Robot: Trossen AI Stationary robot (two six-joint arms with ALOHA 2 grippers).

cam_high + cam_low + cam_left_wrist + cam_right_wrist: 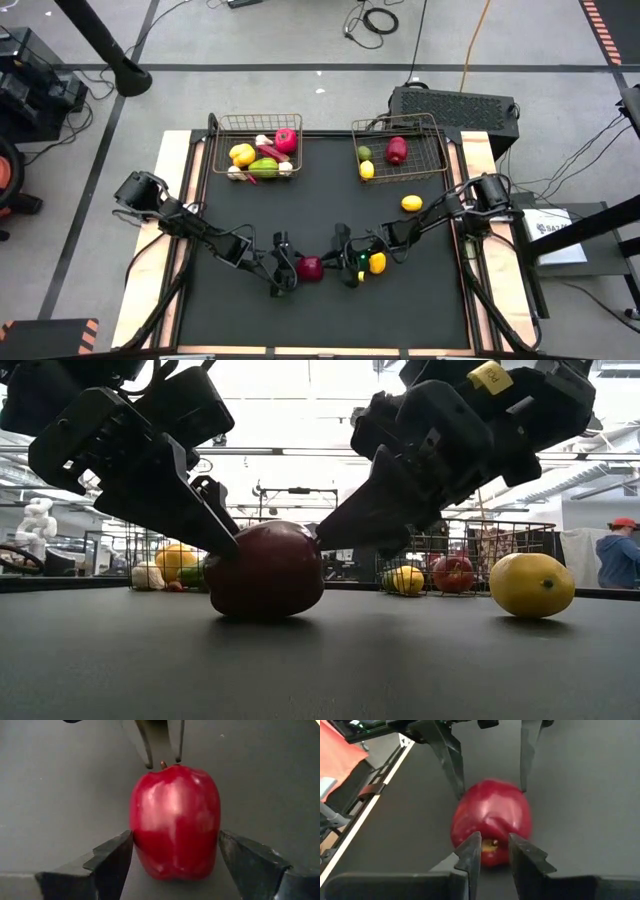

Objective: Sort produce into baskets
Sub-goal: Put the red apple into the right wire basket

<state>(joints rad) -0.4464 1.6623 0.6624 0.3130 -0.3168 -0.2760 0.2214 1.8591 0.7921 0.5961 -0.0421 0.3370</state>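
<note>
Where claws meet, glossy dark-red apple [175, 820]

— Where is the red apple [310, 267]?
— It lies on the table's [330, 310] front middle; one lemon [411, 203] lies near the right basket [400, 150], the left basket [258, 148] holds mixed produce.

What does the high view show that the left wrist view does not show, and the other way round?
Only the high view shows the two baskets, left basket and right basket, each holding produce, a lemon loose on the table, and a yellow fruit beside the right arm.

Only the left wrist view shows the stem of the red apple and the left gripper's fingers touching the apple on both sides.

Both show the apple, with the right gripper at its far side.
</note>
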